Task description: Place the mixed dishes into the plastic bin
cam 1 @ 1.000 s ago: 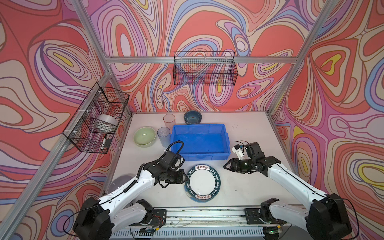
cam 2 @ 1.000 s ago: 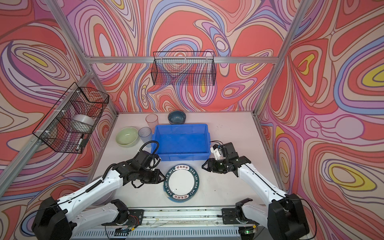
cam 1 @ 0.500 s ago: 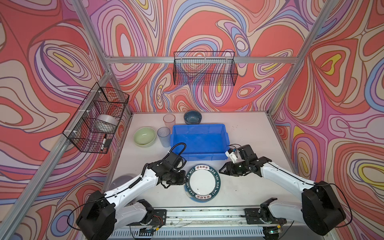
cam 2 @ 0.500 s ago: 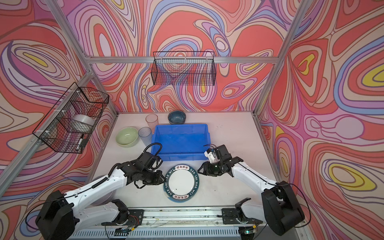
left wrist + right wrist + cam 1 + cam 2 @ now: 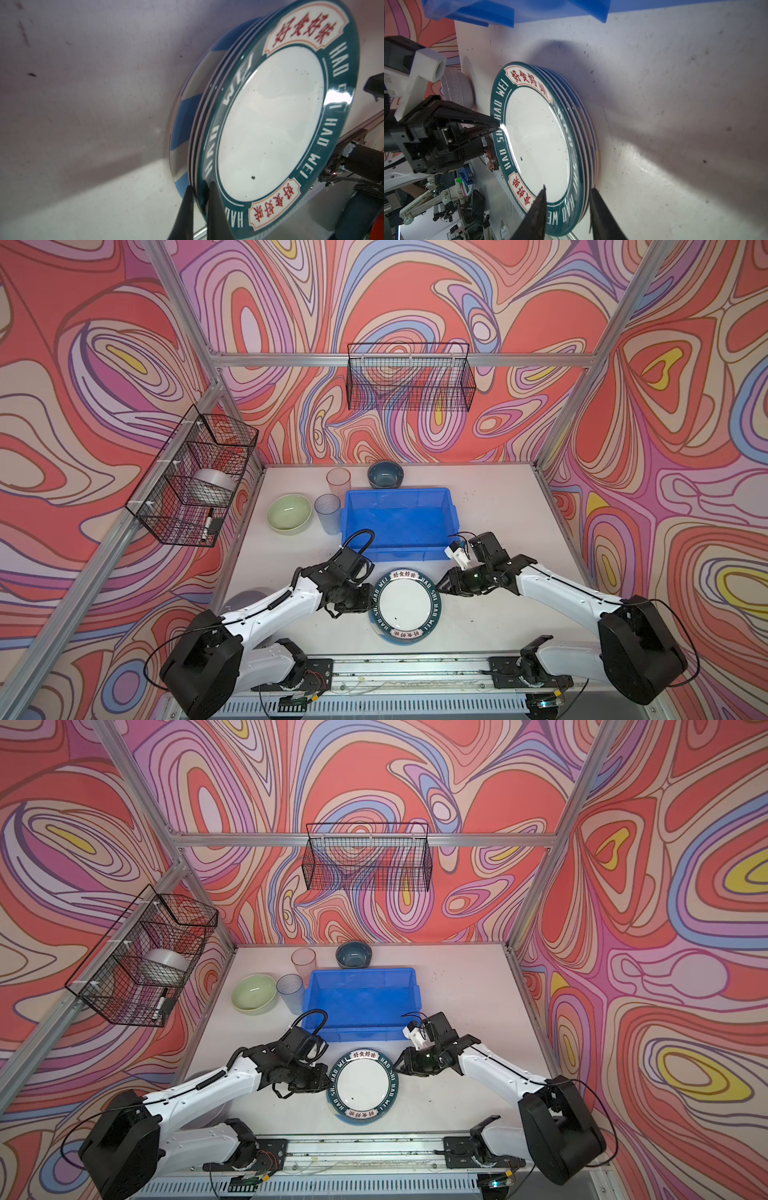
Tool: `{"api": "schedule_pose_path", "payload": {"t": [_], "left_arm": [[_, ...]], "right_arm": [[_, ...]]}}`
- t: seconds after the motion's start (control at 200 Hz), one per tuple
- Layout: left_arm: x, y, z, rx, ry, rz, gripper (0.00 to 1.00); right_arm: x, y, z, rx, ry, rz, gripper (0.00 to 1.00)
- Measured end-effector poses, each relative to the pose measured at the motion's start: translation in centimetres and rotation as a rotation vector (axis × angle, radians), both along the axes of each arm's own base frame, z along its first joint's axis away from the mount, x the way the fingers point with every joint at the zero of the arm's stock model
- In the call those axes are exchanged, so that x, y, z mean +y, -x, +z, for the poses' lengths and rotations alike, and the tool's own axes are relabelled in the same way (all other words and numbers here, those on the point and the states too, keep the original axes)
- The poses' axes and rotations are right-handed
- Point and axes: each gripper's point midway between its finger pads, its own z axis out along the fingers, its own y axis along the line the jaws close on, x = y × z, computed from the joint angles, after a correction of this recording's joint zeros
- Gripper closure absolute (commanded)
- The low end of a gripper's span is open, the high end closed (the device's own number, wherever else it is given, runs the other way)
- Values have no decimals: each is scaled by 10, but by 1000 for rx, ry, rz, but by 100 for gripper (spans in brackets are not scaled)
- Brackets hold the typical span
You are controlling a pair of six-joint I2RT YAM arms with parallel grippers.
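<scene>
A stack of plates (image 5: 405, 605) (image 5: 362, 1085) lies at the table's front centre, a green-rimmed lettered plate (image 5: 270, 116) (image 5: 537, 133) on top and blue-and-white striped plates (image 5: 187, 110) beneath. My left gripper (image 5: 199, 190) (image 5: 371, 599) is shut on the left rim of the upper green-rimmed plates. My right gripper (image 5: 569, 192) (image 5: 442, 587) straddles the stack's right rim with its jaws apart. The blue plastic bin (image 5: 399, 522) (image 5: 361, 998) stands empty behind. Left of it are a pale green bowl (image 5: 289, 513), a bluish tumbler (image 5: 328, 512) and a pinkish tumbler (image 5: 338, 480). A dark blue-grey bowl (image 5: 385, 475) sits behind the bin.
Black wire baskets hang on the back wall (image 5: 409, 377) and the left wall (image 5: 193, 477); the left one holds a white roll. A grey round dish (image 5: 456, 93) sits at the front left, mostly hidden under my left arm. Metal frame posts border the table.
My left gripper has closed on the plates' left rim. My right gripper has moved left to the stack's right rim and its jaws have narrowed.
</scene>
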Motion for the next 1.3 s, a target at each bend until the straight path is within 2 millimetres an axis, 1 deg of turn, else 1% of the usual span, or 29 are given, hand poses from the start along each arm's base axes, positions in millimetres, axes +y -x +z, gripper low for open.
{"api": "schedule_pose_path", "payload": {"t": [0.165, 0.361, 0.867, 0.967, 1.177, 1.297], "left_arm": [[0, -1, 0, 0, -2, 8, 96], [0, -2, 0, -5, 2, 14, 98], [-1, -4, -2, -18, 20, 31, 100], [-1, -4, -3, -21, 22, 33, 100], [1, -3, -8, -19, 13, 36, 100], [2, -3, -10, -15, 8, 38, 100]], "right_arm": [[3, 2, -1, 8, -9, 11, 65], [2, 4, -7, 32, -3, 13, 67], [5, 8, -6, 50, -27, 18, 70], [6, 9, -2, 47, -42, 15, 70], [11, 9, 15, 20, -99, 18, 70], [13, 8, 19, 15, -120, 20, 70]]}}
